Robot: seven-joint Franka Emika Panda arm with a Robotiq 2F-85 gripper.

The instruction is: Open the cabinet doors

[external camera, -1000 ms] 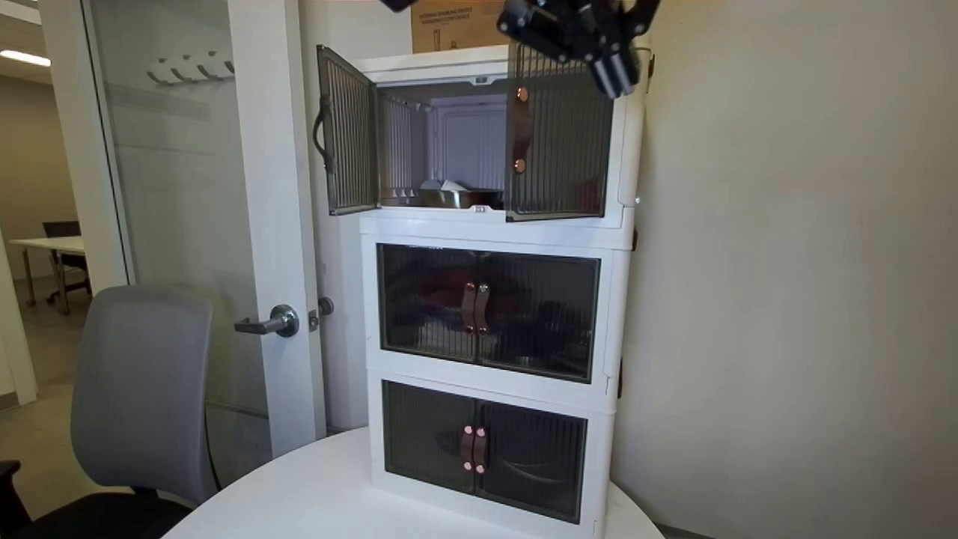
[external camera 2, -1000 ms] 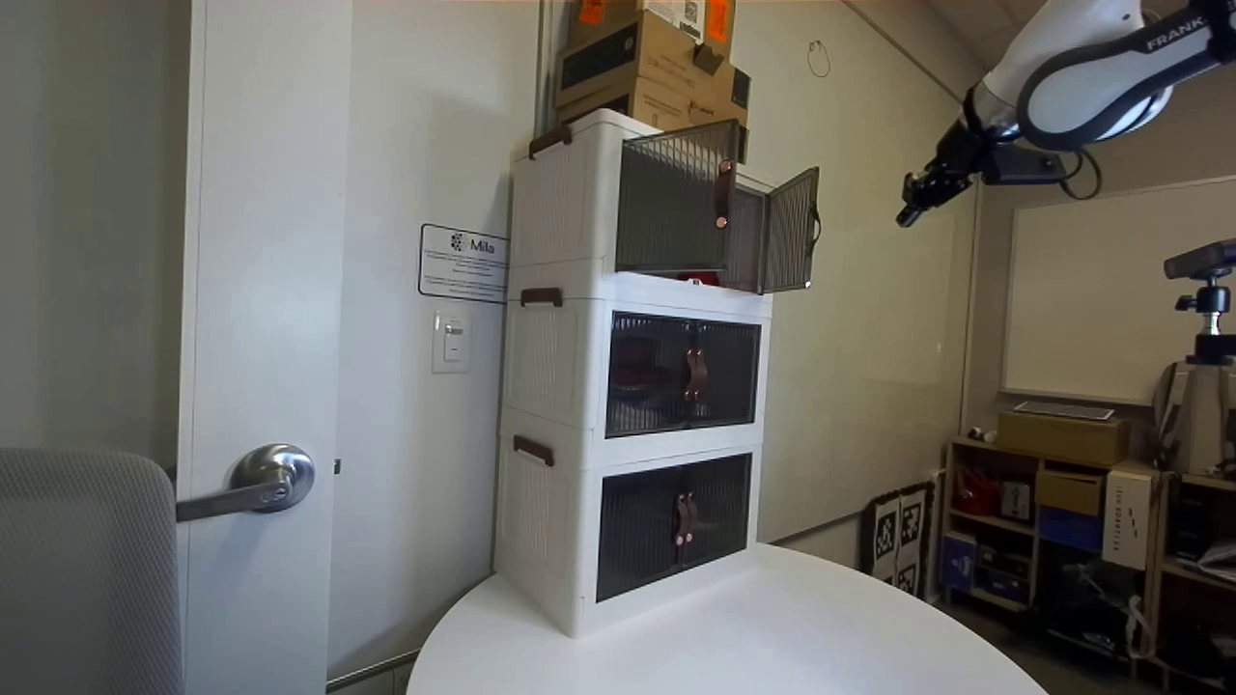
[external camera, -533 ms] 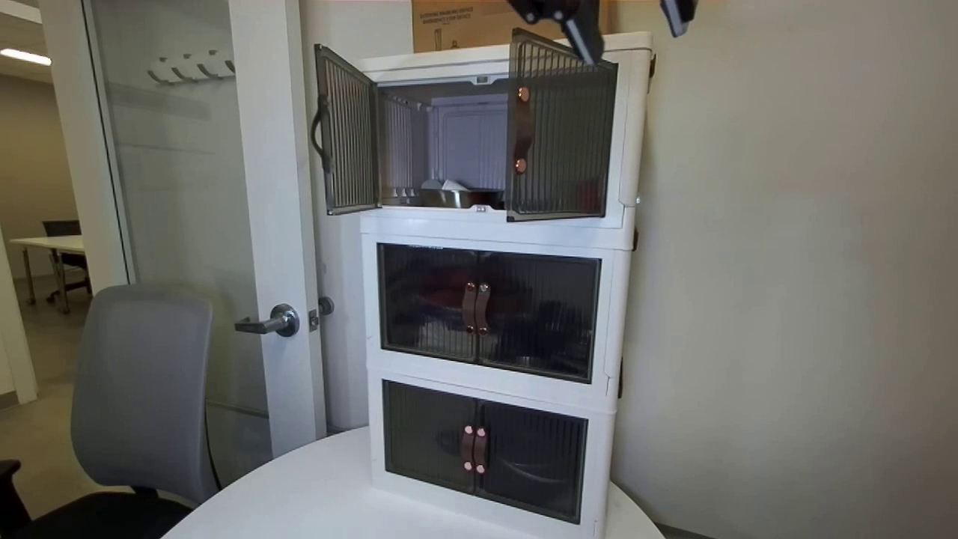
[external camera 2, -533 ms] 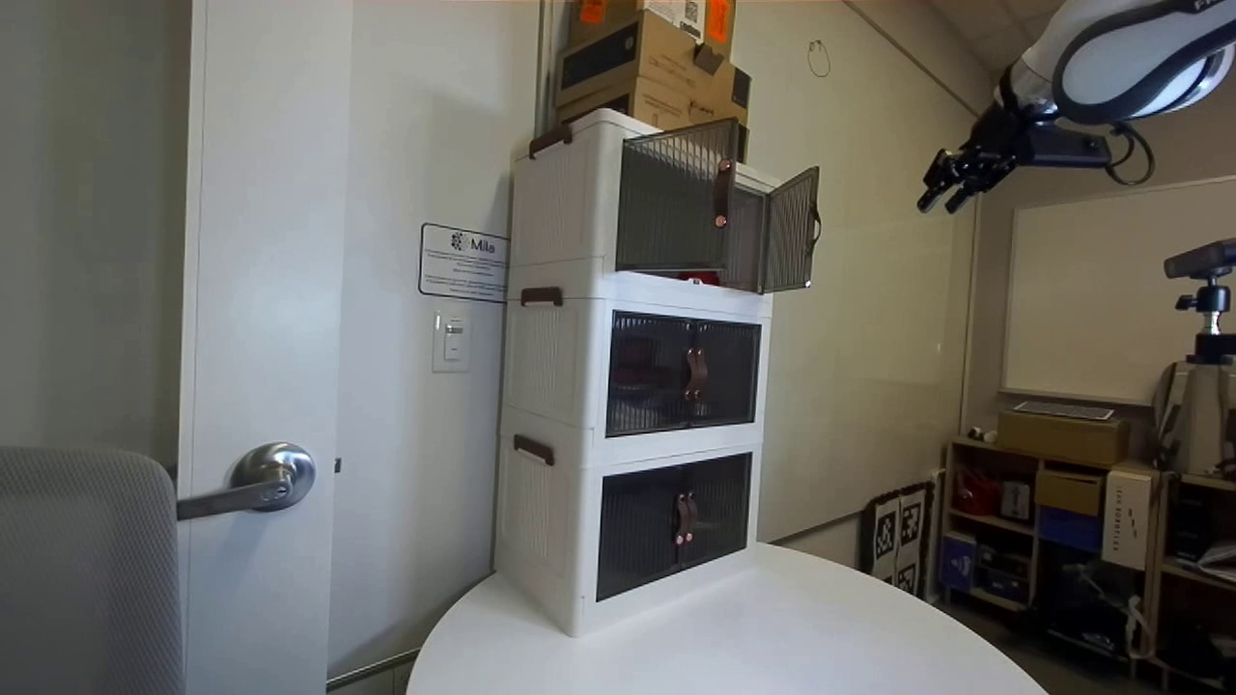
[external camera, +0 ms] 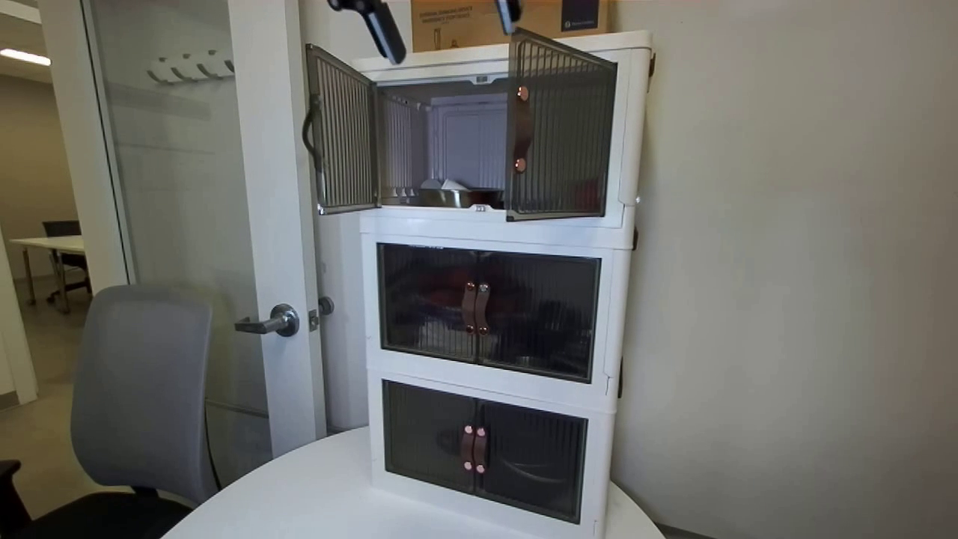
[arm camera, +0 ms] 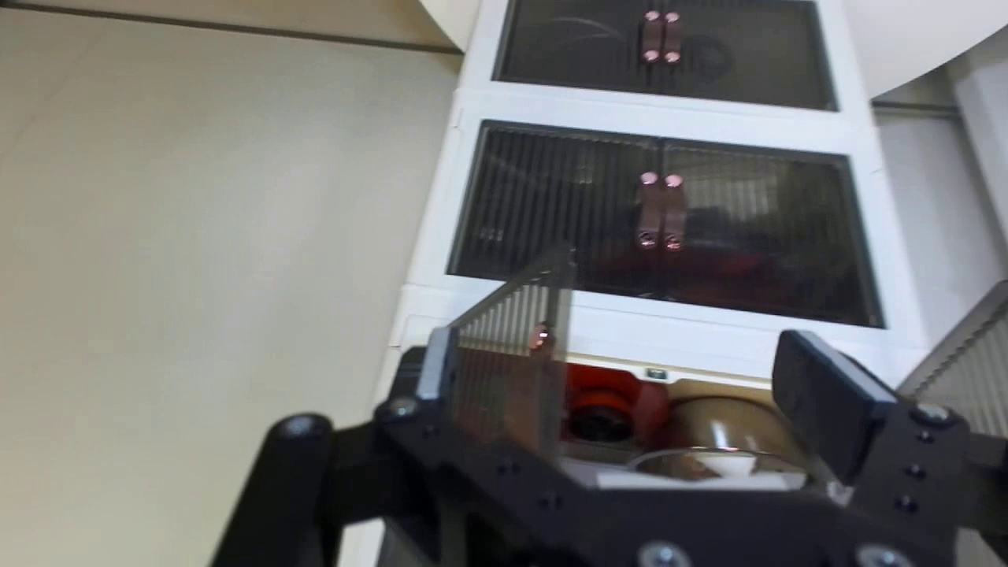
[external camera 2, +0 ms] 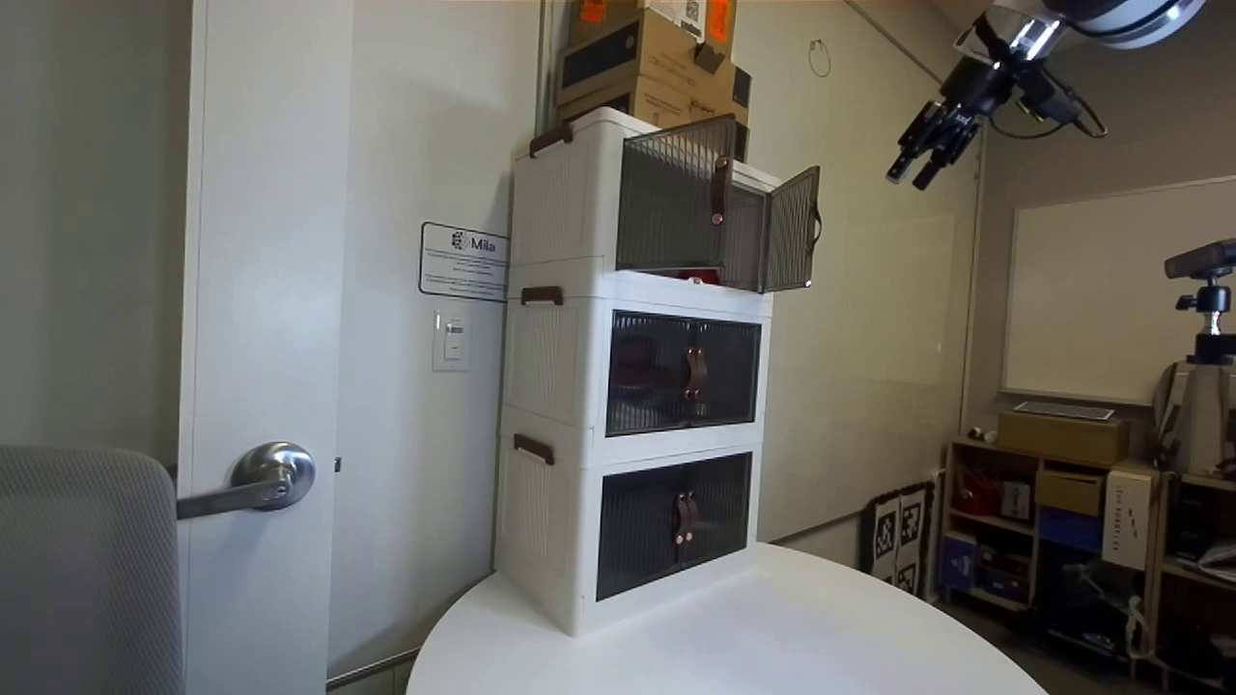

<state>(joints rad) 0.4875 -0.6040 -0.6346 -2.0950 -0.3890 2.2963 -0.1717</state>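
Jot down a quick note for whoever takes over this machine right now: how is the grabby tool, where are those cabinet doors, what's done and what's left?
Tool: open, holding nothing, raised apart from the top doors.
Where: top left door and top right door, sides as both exterior views show them, stand swung outward.
Done: both top doors are open, with a gap showing the inside.
Left: probably little; perhaps just draw the tool back without bumping them. Middle doors and bottom doors are shut.
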